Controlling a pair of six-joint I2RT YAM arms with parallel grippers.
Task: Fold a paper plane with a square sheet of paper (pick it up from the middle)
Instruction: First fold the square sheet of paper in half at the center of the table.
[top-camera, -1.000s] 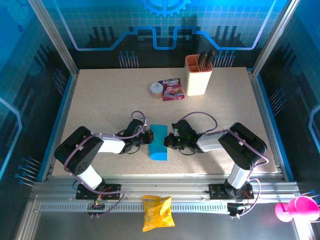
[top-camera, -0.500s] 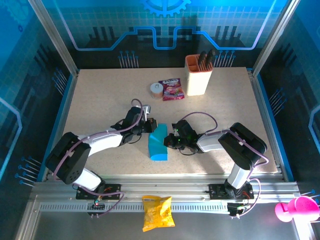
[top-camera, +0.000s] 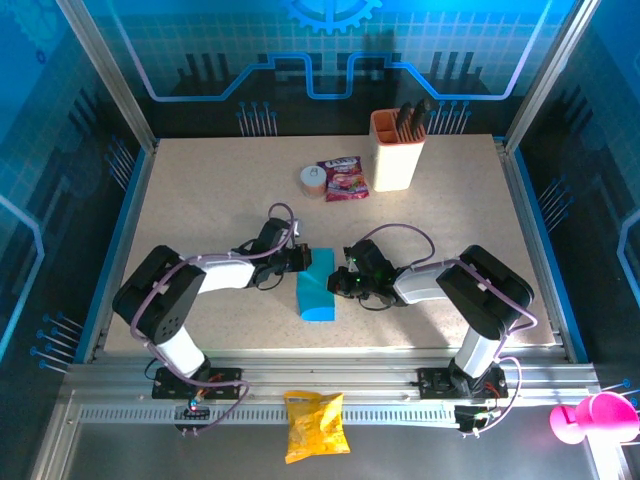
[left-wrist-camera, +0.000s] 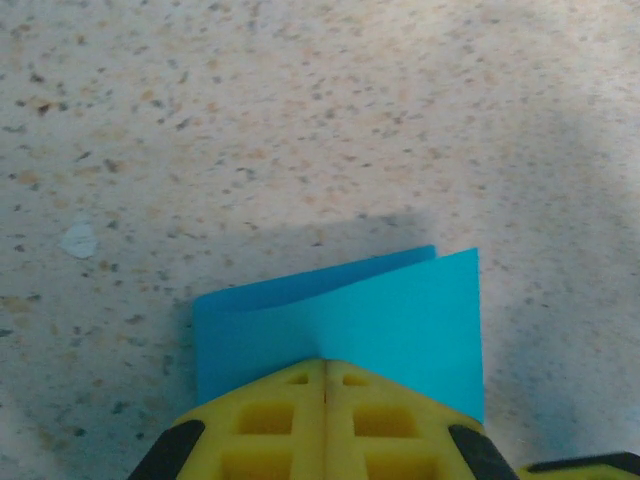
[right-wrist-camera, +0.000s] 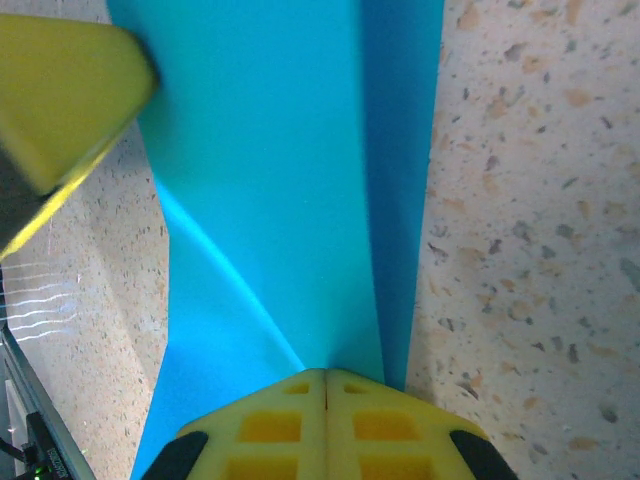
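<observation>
Your left hand (left-wrist-camera: 325, 368) gripped the folded square sheet of paper (top-camera: 318, 288), jaws fully closed, your right hand (right-wrist-camera: 326, 378) pinched its opposite edge likewise

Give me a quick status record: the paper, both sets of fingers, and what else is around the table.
paper: square sheet of paper, folded into layers, lying mid-table between the arms
left fingers: shut on the sheet's far left edge
right fingers: shut on the sheet's right side, beside a crease
fold stage: a doubled strip, not yet a pointed dart
far side of table: snack packet, orange holder
off the table: yellow crisp bag on the front rail
</observation>
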